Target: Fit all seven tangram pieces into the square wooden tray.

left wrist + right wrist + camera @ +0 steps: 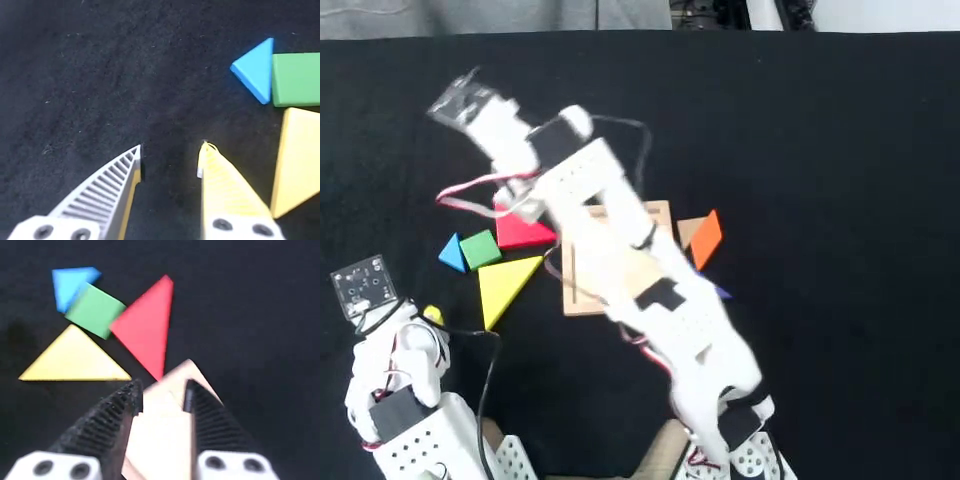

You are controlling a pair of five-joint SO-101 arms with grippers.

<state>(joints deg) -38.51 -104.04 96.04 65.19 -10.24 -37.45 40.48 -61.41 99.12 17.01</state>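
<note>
The square wooden tray [582, 296] lies mid-table, largely covered by my right arm [620, 260], which stretches across it. My right gripper [162, 390] is open above a corner of the tray [160, 440], with nothing held. Just beyond that corner lie the red triangle [147, 327], green square [95, 310], blue triangle [70, 282] and yellow triangle [75, 360]. My left gripper [170, 150] is open over bare cloth, short of the blue triangle [257, 70], green square [297, 80] and yellow triangle [297, 155]. An orange parallelogram [706, 240] sits to the right of the tray.
A small purple piece [720, 292] peeks out from under the right arm beside the tray. A tan wooden bit [688, 230] lies next to the orange piece. The left arm [395, 390] stays at the near left. Black cloth covers the table.
</note>
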